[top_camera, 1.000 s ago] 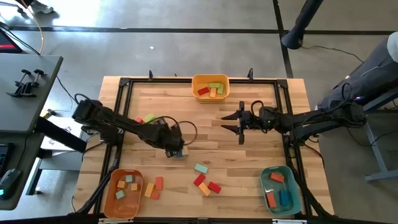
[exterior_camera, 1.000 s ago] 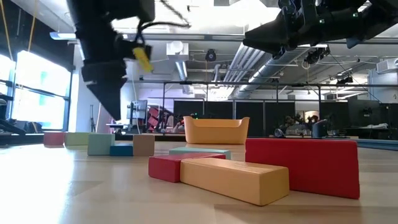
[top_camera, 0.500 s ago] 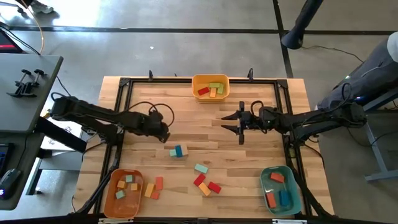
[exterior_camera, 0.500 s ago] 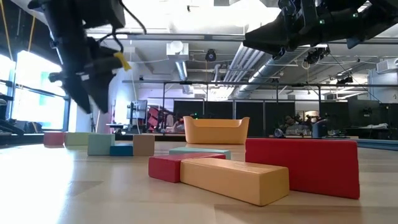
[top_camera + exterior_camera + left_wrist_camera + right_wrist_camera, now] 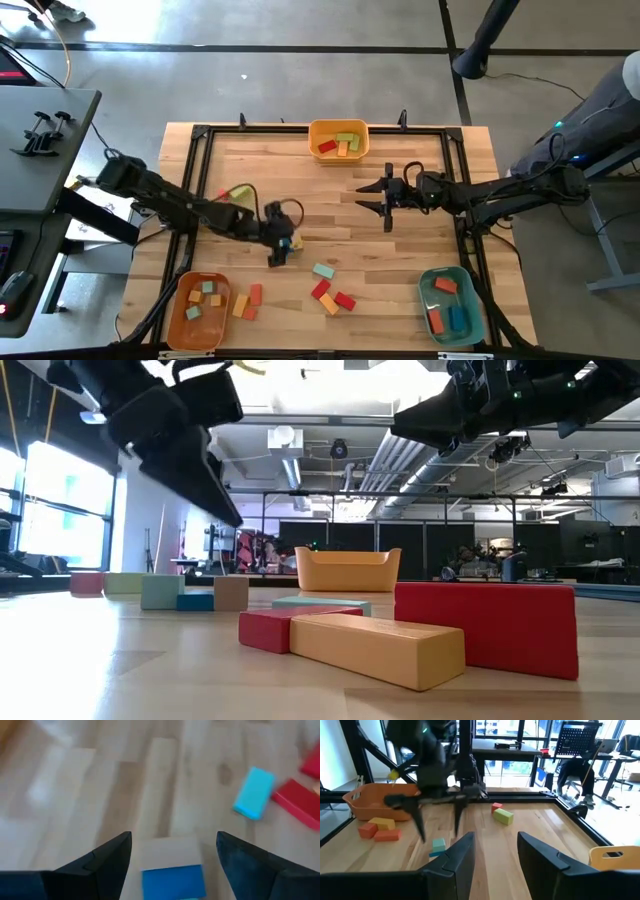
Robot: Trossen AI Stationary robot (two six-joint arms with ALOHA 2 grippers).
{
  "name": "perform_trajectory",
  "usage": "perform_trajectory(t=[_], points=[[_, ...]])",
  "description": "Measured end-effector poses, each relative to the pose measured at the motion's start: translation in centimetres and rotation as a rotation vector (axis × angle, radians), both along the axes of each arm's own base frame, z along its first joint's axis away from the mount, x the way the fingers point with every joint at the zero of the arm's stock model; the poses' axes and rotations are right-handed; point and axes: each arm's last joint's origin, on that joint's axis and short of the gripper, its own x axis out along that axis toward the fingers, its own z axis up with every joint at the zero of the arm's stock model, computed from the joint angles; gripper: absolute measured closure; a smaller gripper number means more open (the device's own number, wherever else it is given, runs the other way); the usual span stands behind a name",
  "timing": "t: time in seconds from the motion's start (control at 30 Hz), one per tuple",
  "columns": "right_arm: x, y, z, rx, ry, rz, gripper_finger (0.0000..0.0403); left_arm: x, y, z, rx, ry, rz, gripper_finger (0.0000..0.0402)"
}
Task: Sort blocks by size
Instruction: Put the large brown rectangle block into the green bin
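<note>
Left gripper [image 5: 279, 250]: I see it spread wide, holding nothing — hovering over the blue block [image 5: 173, 881] mid-table.
Right gripper [image 5: 385, 197]: parted, empty, waiting right of centre.
Other blocks [image 5: 331, 294]: scattered near edge.

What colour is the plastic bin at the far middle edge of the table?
Yellow-orange plastic bin, clearest in the high view.

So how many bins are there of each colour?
orange bin: 1
yellow bin: 1
teal bin: 1
Total: 3 bins
</note>
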Motion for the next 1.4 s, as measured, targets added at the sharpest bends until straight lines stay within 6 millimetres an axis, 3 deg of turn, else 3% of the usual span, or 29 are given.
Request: perform_trajectory(t=[0.17, 0.5, 0.6, 0.73, 0.97, 1.1, 1.27, 1.4], points=[[0.0, 0.0, 0.0, 0.001, 0.001, 0.0, 0.026, 1.0, -1.2, -2.3, 0.002, 0.034, -0.084, 0.0122], [0.0, 0.0, -0.2, 0.018, 0.02, -0.004, 0.026, 2.9, -0.2, -5.2, 0.011, 0.042, -0.071, 0.0117], [0.0, 0.0, -0.1, 0.017, 0.014, -0.006, 0.026, 4.3, 0.7, -5.2, 0.092, -0.09, -0.01, 0.0117], [0.0, 0.0, -0.1, 0.019, 0.014, -0.006, 0.026, 5.9, 2.2, -3.5, 0.092, -0.307, 0.066, 0.0117], [0.0, 0.0, -0.4, 0.042, 0.034, -0.01, 0.026, 5.0, 2.6, -2.8, 0.103, -0.214, -0.038, 0.0118], [0.0, 0.0, -0.4, 0.043, 0.034, -0.01, 0.026, 3.9, 2.8, -3.0, 0.035, -0.132, 0.138, 0.0118], [0.0, 0.0, -0.3, 0.042, 0.034, -0.013, 0.026, 3.4, 3.2, -3.1, -0.242, -0.182, 0.491, 0.0118], [0.0, 0.0, -0.3, 0.042, 0.034, -0.013, 0.026, 3.2, 2.4, -3.2, -0.32, -0.194, 0.555, 0.0118]])
